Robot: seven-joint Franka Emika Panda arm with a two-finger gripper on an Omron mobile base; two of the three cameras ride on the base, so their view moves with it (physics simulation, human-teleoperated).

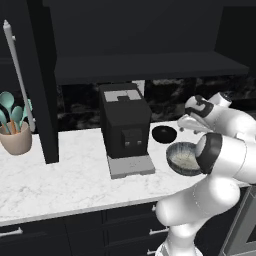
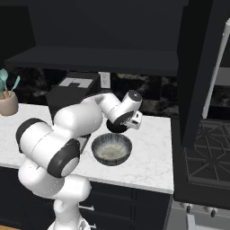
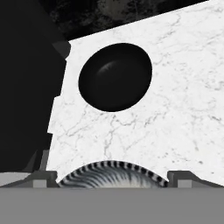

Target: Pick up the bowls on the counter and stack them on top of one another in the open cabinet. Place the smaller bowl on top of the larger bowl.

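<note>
The smaller bowl (image 1: 164,134) (image 2: 116,128) (image 3: 115,76), glossy black, sits on the white marble counter (image 1: 65,175) (image 3: 175,109) beside the coffee machine. In front of it stands the larger bowl (image 1: 182,158) (image 2: 111,148), grey-blue outside and pale inside; its striped rim (image 3: 113,171) shows at the bottom of the hand view. My gripper (image 2: 129,122) (image 3: 113,178) hovers just above the two bowls, open, with nothing between its fingers. Above, the open cabinet shelf (image 1: 150,67) (image 2: 99,60) is dark and bare.
A black coffee machine (image 1: 125,127) (image 2: 72,92) stands left of the bowls. A beige utensil cup (image 1: 16,135) (image 2: 8,102) is at the far left. The cabinet door with a silver bar handle (image 1: 17,75) (image 2: 215,67) hangs open. A stove (image 2: 206,143) borders the counter on the right.
</note>
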